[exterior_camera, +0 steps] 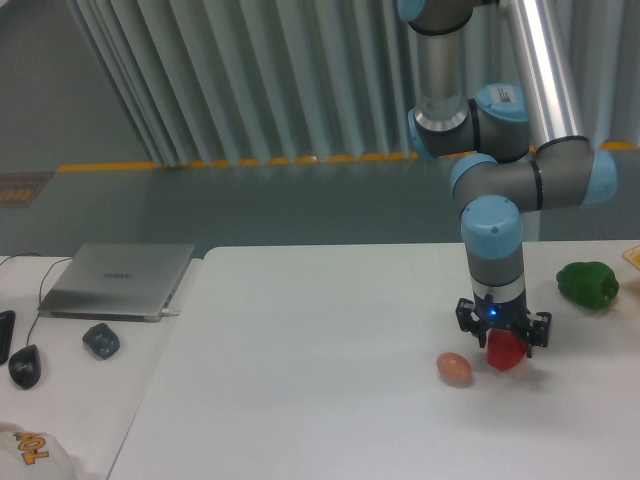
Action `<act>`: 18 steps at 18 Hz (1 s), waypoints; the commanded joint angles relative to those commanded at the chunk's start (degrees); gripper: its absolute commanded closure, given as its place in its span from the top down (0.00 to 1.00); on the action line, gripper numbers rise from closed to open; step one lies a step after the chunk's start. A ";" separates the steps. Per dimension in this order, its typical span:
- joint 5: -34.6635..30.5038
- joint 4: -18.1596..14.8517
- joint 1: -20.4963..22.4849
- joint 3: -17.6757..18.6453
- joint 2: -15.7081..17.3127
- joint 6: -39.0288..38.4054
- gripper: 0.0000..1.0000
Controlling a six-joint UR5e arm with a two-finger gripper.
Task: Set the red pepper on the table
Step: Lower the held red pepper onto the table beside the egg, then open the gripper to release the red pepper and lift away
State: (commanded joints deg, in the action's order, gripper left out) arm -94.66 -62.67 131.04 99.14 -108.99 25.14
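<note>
Upper part of red pepper (505,351) and its stem hidden within gripper (503,343), finger contact and any gap above the table (300,380) indiscernible; arm's upper segment cut off at top edge; yellowish item (633,257) cropped at right edge, unidentifiable.

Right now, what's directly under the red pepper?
Only bare white table with a faint shadow shows below the red pepper, which the gripper holds. Whether its underside touches the surface cannot be told. The egg lies beside it, not under.
</note>
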 joint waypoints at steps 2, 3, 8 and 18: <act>0.09 0.00 0.09 -0.44 0.18 0.35 1.00; 0.09 -0.17 0.17 -0.88 0.35 1.13 1.00; 2.81 -0.96 0.97 -8.77 3.78 9.05 1.00; 5.36 -6.86 6.58 -10.90 6.15 33.56 1.00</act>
State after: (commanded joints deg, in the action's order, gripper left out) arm -89.30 -69.52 137.63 88.24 -102.83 58.70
